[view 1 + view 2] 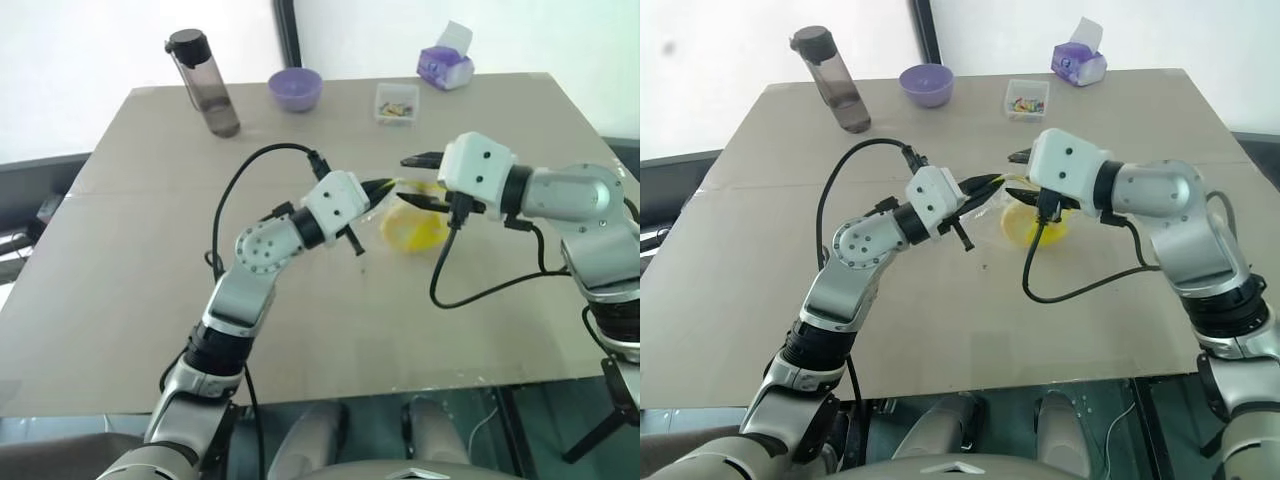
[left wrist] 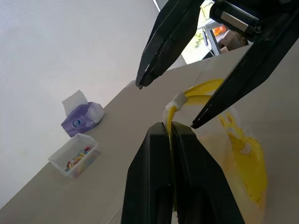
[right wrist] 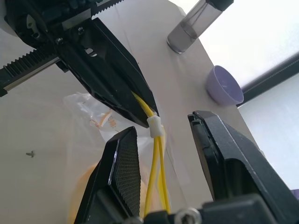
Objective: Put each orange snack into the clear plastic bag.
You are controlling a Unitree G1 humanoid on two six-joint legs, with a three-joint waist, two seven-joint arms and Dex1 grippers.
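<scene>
while the left gripper (image 2: 170, 128) has its jaws clamped together on the yellow seal strip (image 3: 154, 140) of the clear plastic bag (image 1: 405, 215), it holds that edge up above the middle of the desk (image 1: 150, 300), and the bag hangs from it with its lower part on the desk top. a yellow-orange shape shows through the film low in the bag; it looks like the orange snack (image 1: 412, 230), though its grid pattern cannot be made out. the right gripper (image 1: 428, 182) sits just beside the left one, tip to tip, its jaws apart with one finger on each side of the yellow strip and its small white slider (image 3: 154, 125); whether they touch the strip i cannot tell. along the far edge of the desk stand a dark water bottle (image 1: 205, 85), a purple bowl (image 1: 295, 88), a small clear box (image 1: 397, 102) of coloured bits and a purple tissue pack (image 1: 446, 62), all well apart from the bag.
</scene>
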